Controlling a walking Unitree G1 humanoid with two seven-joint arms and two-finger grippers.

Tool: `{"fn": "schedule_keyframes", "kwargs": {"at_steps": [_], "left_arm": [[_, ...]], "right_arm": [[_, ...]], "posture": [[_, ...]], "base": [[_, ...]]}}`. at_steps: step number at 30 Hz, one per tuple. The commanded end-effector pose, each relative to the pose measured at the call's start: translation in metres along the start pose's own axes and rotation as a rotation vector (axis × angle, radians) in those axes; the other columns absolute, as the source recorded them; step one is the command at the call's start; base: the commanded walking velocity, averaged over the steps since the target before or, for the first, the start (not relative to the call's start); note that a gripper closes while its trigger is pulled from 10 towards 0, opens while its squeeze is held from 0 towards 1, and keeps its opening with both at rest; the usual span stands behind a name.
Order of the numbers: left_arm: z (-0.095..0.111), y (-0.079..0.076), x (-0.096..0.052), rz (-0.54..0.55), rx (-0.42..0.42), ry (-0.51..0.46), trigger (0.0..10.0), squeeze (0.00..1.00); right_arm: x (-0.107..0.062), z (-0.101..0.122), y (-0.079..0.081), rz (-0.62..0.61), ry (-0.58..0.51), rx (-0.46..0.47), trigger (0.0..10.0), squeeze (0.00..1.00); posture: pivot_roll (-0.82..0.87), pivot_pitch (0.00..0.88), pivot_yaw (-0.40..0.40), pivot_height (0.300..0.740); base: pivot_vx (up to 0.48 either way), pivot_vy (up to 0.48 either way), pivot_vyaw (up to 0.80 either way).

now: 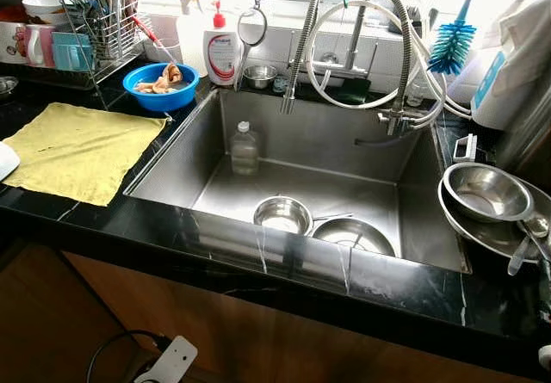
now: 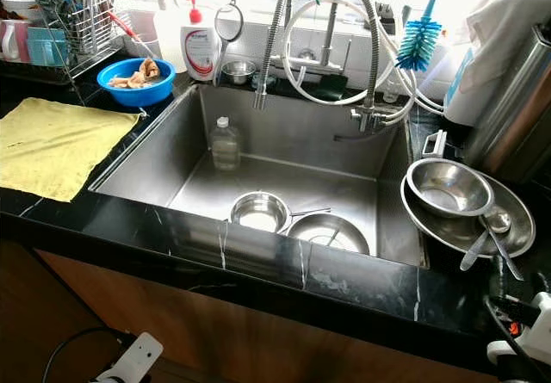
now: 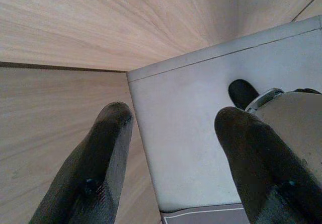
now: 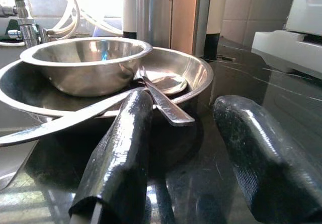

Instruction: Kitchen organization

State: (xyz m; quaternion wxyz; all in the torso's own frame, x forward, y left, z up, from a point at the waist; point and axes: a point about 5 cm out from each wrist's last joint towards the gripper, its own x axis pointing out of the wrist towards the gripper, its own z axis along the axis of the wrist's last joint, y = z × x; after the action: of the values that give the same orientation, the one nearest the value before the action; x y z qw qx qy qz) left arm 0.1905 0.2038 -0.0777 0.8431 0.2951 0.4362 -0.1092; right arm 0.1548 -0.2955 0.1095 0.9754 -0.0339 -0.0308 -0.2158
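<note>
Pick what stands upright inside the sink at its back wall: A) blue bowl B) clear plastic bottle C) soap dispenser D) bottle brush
B: the clear plastic bottle stands upright on the floor of the sink near the back wall, behind the steel bowls lying in the basin.

Almost nothing can be read. The white pump bottle (image 1: 222, 52) standing on the counter behind the sink's (image 1: 172, 155) back left corner, at about eleven o'clock from the basin, carries a red band with small white lettering, but the letters are too small and blurred to make out. The white container (image 1: 498, 73) at roughly two o'clock has a blue label panel whose print cannot be told either. The mugs at ten o'clock show colour patches only, no legible words.
</note>
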Motion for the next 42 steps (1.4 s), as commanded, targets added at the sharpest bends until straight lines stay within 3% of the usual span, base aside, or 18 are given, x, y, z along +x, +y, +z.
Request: {"fn": "schedule_keyframes", "kwargs": {"at_steps": [1,25,32,35,36,37,40,42], "left_arm": [[0.0,0.001,0.0,0.002,0.018,-0.002,10.0,0.0],[0.001,0.002,0.0,0.008,0.024,-0.004,10.0,0.0],[0.001,0.002,0.0,0.013,0.023,-0.005,10.0,0.0],[0.001,0.002,0.0,0.015,0.021,-0.006,10.0,0.0],[0.001,0.002,0.0,0.016,0.02,-0.006,10.0,0.0],[0.001,0.002,0.0,0.016,0.02,-0.007,10.0,0.0],[0.001,0.002,0.0,0.018,0.018,-0.007,10.0,0.0],[0.002,0.002,0.0,0.018,0.018,-0.007,10.0,0.0]], "right_arm": [[0.001,-0.002,-0.003,-0.011,0.012,-0.009,0.0,0.0],[0.004,0.003,-0.003,-0.015,-0.014,-0.019,0.0,0.0],[0.016,0.033,0.0,-0.026,-0.134,-0.061,0.0,0.0],[0.025,0.058,0.006,-0.007,-0.223,-0.073,0.2,0.0],[0.026,0.063,0.008,-0.002,-0.238,-0.076,3.5,0.0],[0.028,0.068,0.01,0.009,-0.257,-0.081,10.0,0.0],[0.035,0.088,0.028,0.102,-0.305,-0.067,10.0,0.0],[0.038,0.088,0.045,0.223,-0.264,-0.067,10.0,0.0]], "posture": [[-0.05,0.0,-0.029,0.74],[-0.05,0.0,-0.027,0.74],[-0.05,0.0,-0.025,0.74],[-0.05,0.0,-0.025,0.74],[-0.05,0.0,-0.026,0.74],[-0.05,0.0,-0.026,0.74],[-0.05,0.0,-0.025,0.74],[-0.06,0.0,-0.025,0.74]], "base": [[0.0,0.0,0.0],[0.0,0.0,0.0],[0.0,0.0,0.0],[0.0,0.0,0.0],[0.0,0.0,0.0],[0.0,0.0,0.0],[0.0,0.0,0.0],[0.0,0.0,0.0]]}}
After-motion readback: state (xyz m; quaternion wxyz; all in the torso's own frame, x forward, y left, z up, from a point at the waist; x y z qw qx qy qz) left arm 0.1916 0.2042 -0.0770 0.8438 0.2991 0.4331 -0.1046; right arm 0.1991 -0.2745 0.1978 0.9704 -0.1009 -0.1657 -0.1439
